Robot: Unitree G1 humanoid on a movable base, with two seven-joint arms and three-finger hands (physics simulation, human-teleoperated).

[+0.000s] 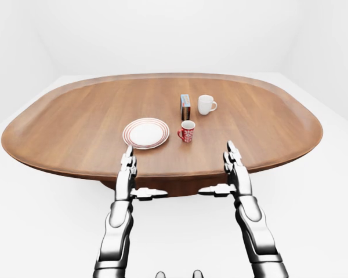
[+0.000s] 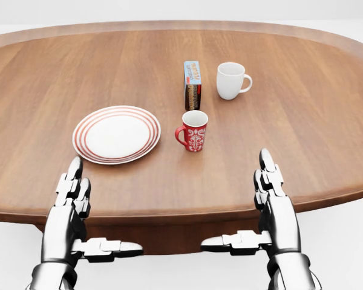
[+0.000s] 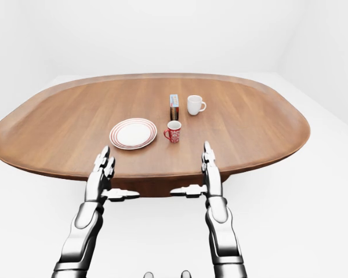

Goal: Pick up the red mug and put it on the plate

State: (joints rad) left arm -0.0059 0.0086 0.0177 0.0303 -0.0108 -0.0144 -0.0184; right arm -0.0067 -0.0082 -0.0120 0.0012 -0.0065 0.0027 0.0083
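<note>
The red mug [image 2: 193,130] with a white pattern stands upright on the oval wooden table [image 2: 302,121], just right of the white plate with red rim stripes [image 2: 116,134]. Mug and plate are apart. My left hand [image 2: 72,199] hovers open at the table's near edge, below the plate in the head view. My right hand [image 2: 269,193] is open too, below and to the right of the mug. Both hands are flat, fingers extended, thumbs pointing inward, holding nothing.
A white mug [image 2: 231,80] stands above and right of the red mug. A small upright box [image 2: 192,84] stands directly above the red mug. White floor and walls surround the table.
</note>
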